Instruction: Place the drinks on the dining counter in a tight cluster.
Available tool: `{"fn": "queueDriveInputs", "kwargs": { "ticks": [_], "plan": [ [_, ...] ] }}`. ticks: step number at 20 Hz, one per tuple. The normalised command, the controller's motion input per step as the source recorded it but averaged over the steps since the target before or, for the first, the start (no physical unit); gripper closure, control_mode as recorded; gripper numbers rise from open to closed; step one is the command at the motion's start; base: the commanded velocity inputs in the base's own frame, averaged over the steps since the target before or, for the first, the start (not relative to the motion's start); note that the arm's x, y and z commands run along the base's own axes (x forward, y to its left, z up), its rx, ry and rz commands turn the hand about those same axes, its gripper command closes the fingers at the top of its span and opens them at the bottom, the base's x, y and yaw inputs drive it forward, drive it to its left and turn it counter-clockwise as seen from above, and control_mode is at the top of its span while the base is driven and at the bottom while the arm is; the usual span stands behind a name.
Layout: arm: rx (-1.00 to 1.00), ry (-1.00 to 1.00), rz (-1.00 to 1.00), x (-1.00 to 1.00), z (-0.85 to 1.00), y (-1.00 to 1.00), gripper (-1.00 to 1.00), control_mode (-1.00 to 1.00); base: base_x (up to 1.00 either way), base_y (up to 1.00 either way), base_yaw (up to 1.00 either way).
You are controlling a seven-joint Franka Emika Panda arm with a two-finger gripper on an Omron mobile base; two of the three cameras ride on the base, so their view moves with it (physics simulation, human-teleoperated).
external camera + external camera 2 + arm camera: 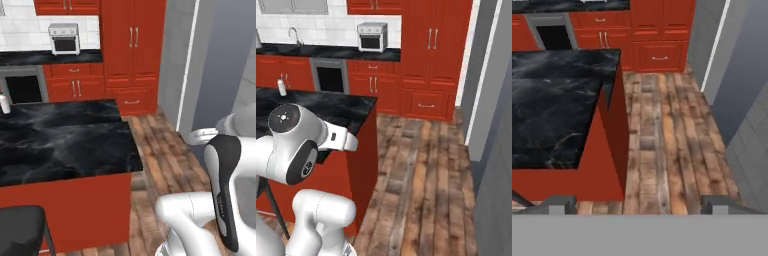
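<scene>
one small white bottle [5, 104], one dining counter [65, 145], one toaster oven [64, 39], one dark stool [20, 230]

water bottle [5, 104] | small, upright | dining counter [65, 145] far edge

- Arm [222, 190] folded back close above the base: white links bunched low on the right of the left base view, dark-fronted link upright.
- Right base view: big round joint [293, 142] low on the left, short white link pointing right from it.
- Gripper [637, 204] in hand view: two finger tips [554, 205] set wide apart, nothing between them.
- Hand seems aimed forward and down; exact tilt hard to tell.
</scene>
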Motion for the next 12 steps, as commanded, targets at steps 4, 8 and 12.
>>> {"fn": "queueDriveInputs", "kwargs": {
  "ticks": [4, 8, 12],
  "plan": [
    [0.0, 0.0, 0.0, 0.0, 0.0, 0.0, -1.0, 1.0, 0.78, -0.84, 0.64],
    [0.0, 0.0, 0.0, 0.0, 0.0, 0.0, -1.0, 1.0, 0.71, -0.98, 0.62],
    [0.0, 0.0, 0.0, 0.0, 0.0, 0.0, -1.0, 1.0, 0.74, -1.0, 0.51]
  ]
}}
